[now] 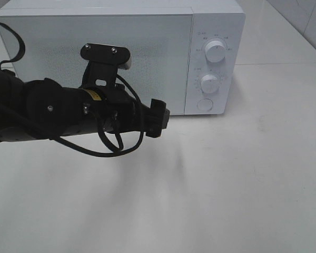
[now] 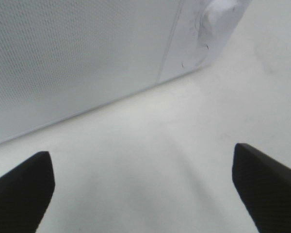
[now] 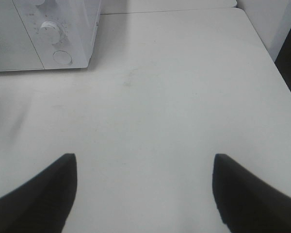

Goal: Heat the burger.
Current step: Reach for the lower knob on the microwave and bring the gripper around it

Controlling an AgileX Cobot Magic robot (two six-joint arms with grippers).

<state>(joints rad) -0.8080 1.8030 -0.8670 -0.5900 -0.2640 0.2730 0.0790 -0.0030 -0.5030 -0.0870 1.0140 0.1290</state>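
White table (image 1: 242, 184); microwave (image 1: 95, 42) dial print unreadable; left fingers (image 2: 19, 189) and right fingers (image 3: 252, 194) apart, empty.

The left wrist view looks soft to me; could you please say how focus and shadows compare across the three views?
Left wrist: microwave blurred, dark fingers soft-edged. Exterior high: sharp, left arm's faint shadow spreading on the table. Right wrist: table fairly sharp, fingers blurred, even light.

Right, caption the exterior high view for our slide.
Left gripper hovers before the closed white microwave on a white table.
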